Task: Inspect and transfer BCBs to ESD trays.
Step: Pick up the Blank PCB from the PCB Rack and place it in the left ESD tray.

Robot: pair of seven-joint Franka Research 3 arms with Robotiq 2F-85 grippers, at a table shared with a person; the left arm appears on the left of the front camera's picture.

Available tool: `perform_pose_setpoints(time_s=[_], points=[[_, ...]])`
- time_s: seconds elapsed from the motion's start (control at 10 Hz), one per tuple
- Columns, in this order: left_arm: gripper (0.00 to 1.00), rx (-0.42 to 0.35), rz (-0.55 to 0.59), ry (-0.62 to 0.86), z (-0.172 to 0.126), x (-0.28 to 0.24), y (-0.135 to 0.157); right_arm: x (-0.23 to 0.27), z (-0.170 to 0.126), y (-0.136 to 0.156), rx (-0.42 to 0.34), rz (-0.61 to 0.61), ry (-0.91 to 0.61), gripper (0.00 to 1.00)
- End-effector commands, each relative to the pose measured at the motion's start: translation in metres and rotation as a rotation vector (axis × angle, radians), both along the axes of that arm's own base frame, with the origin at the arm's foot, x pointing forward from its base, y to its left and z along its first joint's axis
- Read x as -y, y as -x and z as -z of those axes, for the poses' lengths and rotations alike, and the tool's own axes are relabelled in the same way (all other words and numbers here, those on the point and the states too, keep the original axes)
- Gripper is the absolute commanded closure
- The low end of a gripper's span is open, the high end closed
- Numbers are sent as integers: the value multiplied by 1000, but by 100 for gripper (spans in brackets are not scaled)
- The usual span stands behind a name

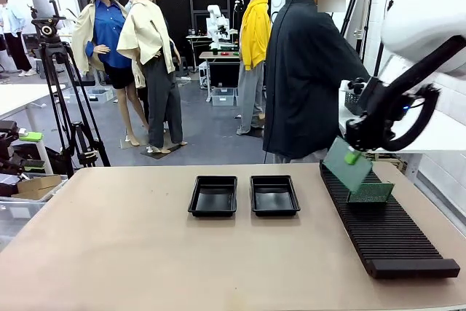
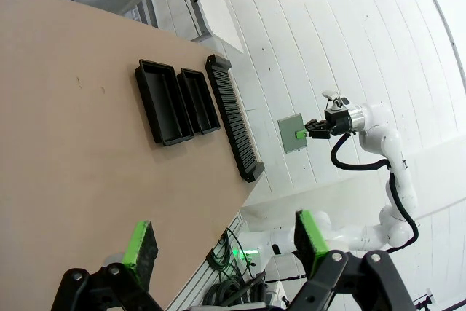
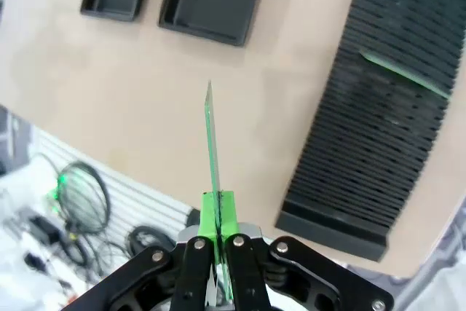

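Observation:
My right gripper is shut on the middle of one edge of a green BCB and holds it in the air above the far end of the black slotted rack. The right wrist view has this BCB edge-on, rising from the shut green pads. A second BCB stands in the rack's slots. Two black ESD trays lie side by side at mid table, both with nothing in them. My left gripper hangs open high over the table's left side, far from the trays.
A person in a dark jacket stands at the far edge of the table behind the trays. The rack runs along the table's right side. A camera tripod stands off the far left corner.

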State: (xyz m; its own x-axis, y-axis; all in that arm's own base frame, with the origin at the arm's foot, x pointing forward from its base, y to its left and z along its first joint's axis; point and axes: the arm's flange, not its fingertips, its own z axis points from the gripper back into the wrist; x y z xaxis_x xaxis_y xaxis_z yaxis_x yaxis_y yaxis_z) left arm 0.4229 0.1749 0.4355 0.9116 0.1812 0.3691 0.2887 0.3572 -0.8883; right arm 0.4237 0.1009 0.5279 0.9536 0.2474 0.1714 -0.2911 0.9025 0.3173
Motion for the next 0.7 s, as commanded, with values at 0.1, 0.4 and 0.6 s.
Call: perform_pose_setpoints(time_s=[0.1,0.4,0.6], points=[[0,-2,-1,12,-3,-1,1,-40,24,-10,19,141,-102,100],[0,-2,-1,12,-3,-1,1,-61,37,-26,22,244,-188,100],[0,-2,-1,12,-3,-1,1,-80,46,-45,3,272,-223,100]])
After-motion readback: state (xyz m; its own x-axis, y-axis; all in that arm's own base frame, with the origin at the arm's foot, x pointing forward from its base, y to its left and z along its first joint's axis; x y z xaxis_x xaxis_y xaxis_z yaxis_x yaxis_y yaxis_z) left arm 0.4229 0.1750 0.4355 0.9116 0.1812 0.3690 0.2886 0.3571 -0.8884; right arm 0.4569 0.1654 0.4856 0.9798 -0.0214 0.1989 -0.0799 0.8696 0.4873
